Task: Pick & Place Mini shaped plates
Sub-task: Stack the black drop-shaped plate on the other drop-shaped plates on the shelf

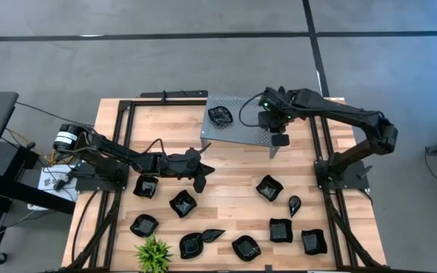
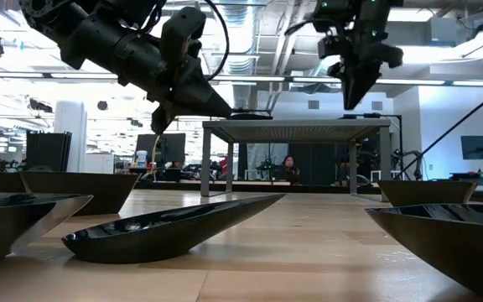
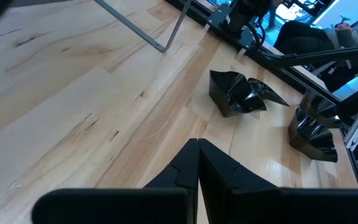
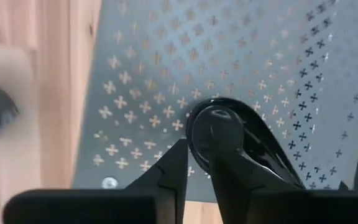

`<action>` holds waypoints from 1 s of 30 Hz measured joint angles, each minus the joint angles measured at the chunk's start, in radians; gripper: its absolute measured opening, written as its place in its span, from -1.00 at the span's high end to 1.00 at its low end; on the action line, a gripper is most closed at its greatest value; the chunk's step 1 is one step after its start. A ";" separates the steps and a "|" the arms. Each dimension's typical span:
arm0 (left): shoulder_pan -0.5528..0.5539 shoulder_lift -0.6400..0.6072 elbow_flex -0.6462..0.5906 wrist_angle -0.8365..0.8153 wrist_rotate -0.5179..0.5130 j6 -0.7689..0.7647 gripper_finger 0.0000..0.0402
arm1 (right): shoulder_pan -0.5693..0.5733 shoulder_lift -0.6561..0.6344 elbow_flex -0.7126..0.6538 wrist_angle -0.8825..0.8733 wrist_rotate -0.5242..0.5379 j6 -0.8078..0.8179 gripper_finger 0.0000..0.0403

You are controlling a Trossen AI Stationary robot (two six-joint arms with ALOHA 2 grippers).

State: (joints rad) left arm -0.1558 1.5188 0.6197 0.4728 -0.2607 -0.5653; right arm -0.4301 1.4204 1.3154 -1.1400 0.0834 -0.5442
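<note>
Several glossy black mini plates lie on the wooden table, among them a wavy square one [image 1: 269, 187] and a leaf-shaped one [image 2: 170, 228] close to the low camera. Two more plates rest on the grey perforated shelf [image 1: 237, 130]. My right gripper [image 4: 197, 155] hangs over the shelf's right part [image 1: 278, 135] and is opening just over a teardrop plate [image 4: 229, 140]. My left gripper [image 3: 197, 144] is shut and holds nothing. It hovers above bare wood at the table's middle [image 1: 205, 171], with two plates [image 3: 238, 93] [image 3: 316, 127] ahead of it. My right gripper no longer pinches the teardrop plate between its two fingers, which point down from above. The plate's round end [image 4: 216, 127] sticks out past the fingertips. The plate lies on the perforated shelf top [image 2: 296, 124].
A small green plant [image 1: 153, 254] stands at the table's near edge. Black frame rails [image 1: 120, 144] run along the left and right sides. The shelf stands on thin legs [image 2: 204, 159] at the far middle. Bare wood lies between the shelf and the plates. A person [image 2: 289, 168] sits in the room behind.
</note>
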 joint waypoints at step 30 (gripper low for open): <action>0.000 0.000 0.001 0.060 0.000 0.033 0.96 | 0.914 -0.420 -0.414 -0.024 -0.094 1.797 0.67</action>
State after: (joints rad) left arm -0.1555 1.5188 0.6205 0.5323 -0.2611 -0.5325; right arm 0.4840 1.0007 0.9018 -1.1637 -0.0102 1.2523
